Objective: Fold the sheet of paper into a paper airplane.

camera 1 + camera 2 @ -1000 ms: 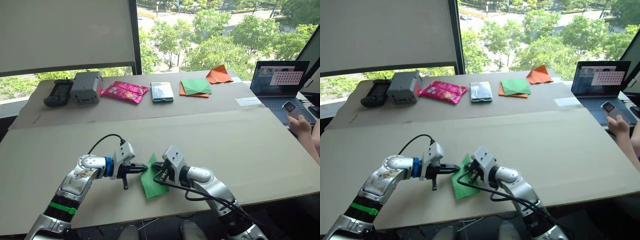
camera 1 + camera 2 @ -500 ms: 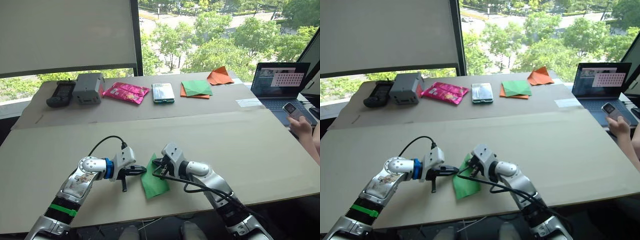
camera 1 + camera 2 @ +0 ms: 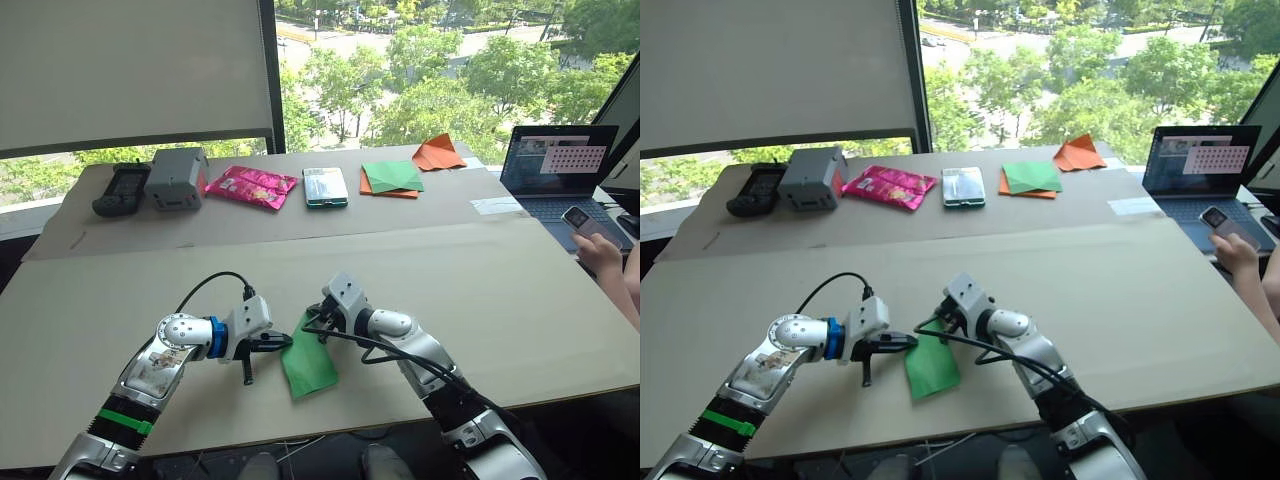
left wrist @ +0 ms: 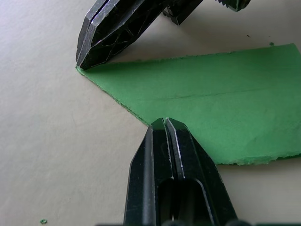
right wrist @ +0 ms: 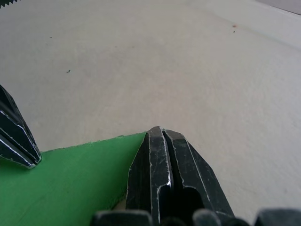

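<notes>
Pressing down on the sheet of paper (image 3: 308,365), which lies folded flat on the near middle of the table (image 3: 480,280), both grippers have their 2 fingers clenched together: the left gripper (image 4: 164,123) tip rests on the paper's left edge, and the right gripper (image 5: 157,134) pins its far pointed corner. Doing this crease well probably means keeping the corner pinned (so the layers cannot shift) while the other tip slides firmly along the fold line, without lifting or dragging the thin paper.
</notes>
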